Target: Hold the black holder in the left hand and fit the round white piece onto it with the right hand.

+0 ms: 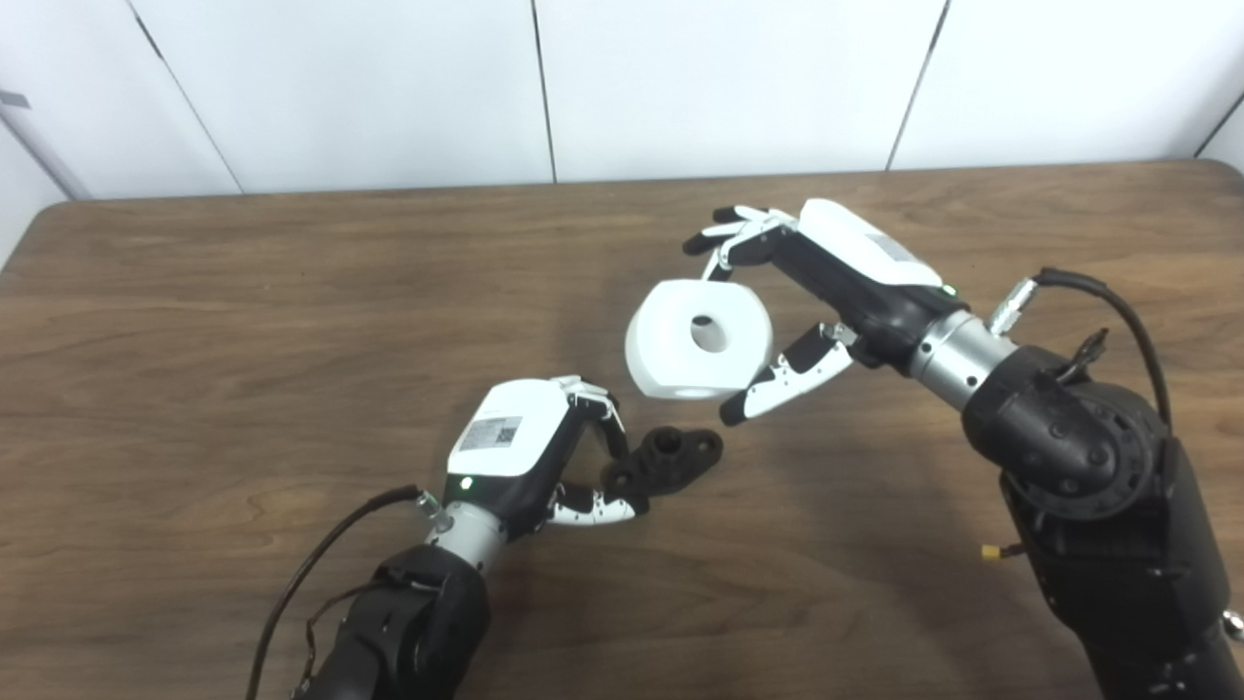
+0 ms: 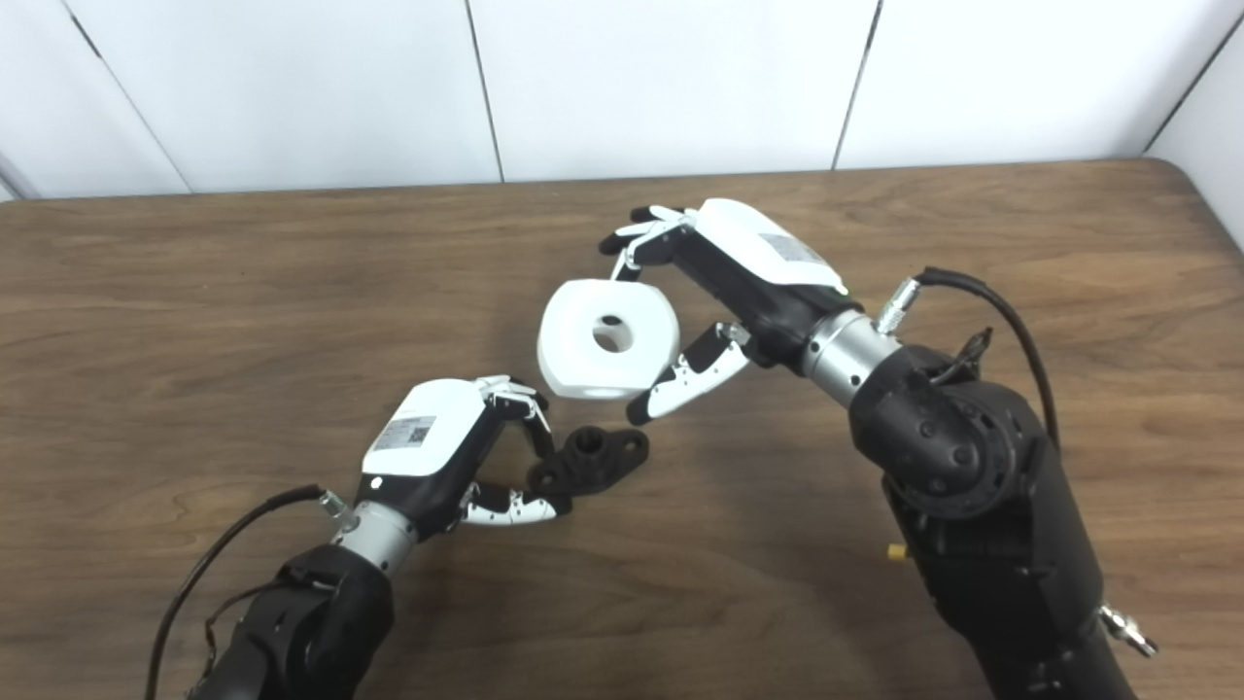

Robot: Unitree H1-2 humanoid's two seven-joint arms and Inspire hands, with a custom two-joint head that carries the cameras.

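— What sort of place is this?

— A robot lab or test room, by the look of it. The wall (image 1: 680,87) behind is plain white panels with dark seams, bare of any decoration.

— And the furniture?

— Just a wood-grain table (image 1: 243,321) with rounded corners, pushed up near that wall.

— Nothing homely, then?

— No. Two robot arms reach over it, exposed cables (image 2: 1001,321) looping at the wrists, and a code sticker (image 1: 494,433) on the back of one hand. It reads as a workbench for trials.
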